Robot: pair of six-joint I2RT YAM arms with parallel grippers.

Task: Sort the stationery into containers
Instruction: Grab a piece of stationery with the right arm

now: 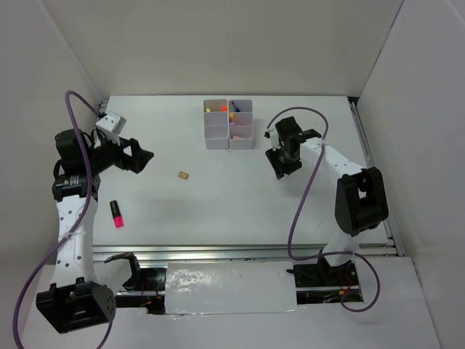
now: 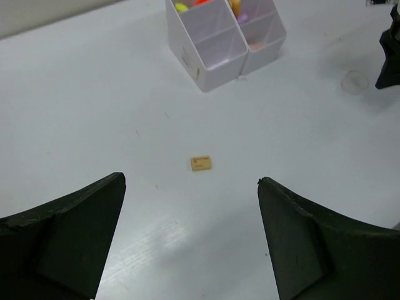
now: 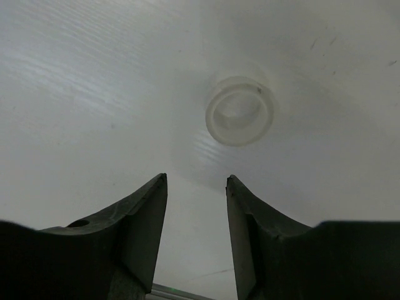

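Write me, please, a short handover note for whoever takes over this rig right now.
Left pincer: wide open, empty, aimed at the eraser on the table.
Right pincer: open, empty, just short of the clear tape ring.
Done: several coloured items sit in the bins at the far side.
To do: eraser, tape ring, and the pink marker at the near left.

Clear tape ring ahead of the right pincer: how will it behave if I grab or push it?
The tape ring lies flat on the table, so it will probably slide rather than roll when pushed. It looks small and thin-walled, so likely light, and it may skid away. Its smooth, clear surface could be slippery.
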